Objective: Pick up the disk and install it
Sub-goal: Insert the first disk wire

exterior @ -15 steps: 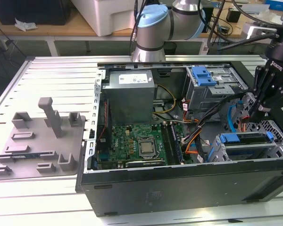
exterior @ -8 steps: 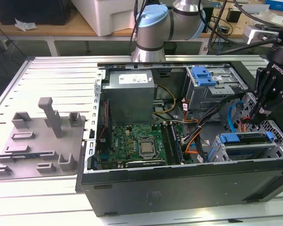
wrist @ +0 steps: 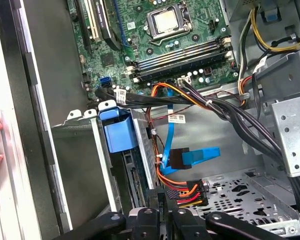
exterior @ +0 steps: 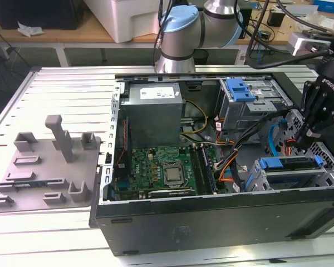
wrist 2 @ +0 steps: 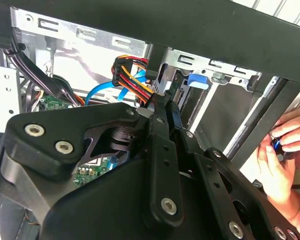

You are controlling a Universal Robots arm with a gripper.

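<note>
The disk (exterior: 292,173) lies in the drive cage at the near corner of the open computer case, on the exterior view's right, its blue rail (exterior: 286,162) showing along the edge. In the first wrist view the disk (wrist: 141,150) stands edge-on in the cage behind its blue rail tab (wrist: 117,130). My gripper (exterior: 301,139) hangs just above and behind that cage. In both wrist views its fingers are almost closed, most likely on something thin. The gripper (wrist: 165,202) sits right beside a black power plug (wrist: 189,192) with red, orange and yellow wires. My gripper (wrist 2: 162,102) points at that wire bundle (wrist 2: 132,75).
A blue data cable plug (wrist: 197,156) hangs loose by the cage. The motherboard (exterior: 164,167), grey power supply (exterior: 155,111) and a second cage with a blue bracket (exterior: 239,89) fill the case. A person's hands hold a small object beyond the case. A grey fixture plate (exterior: 44,167) lies on the exterior view's left.
</note>
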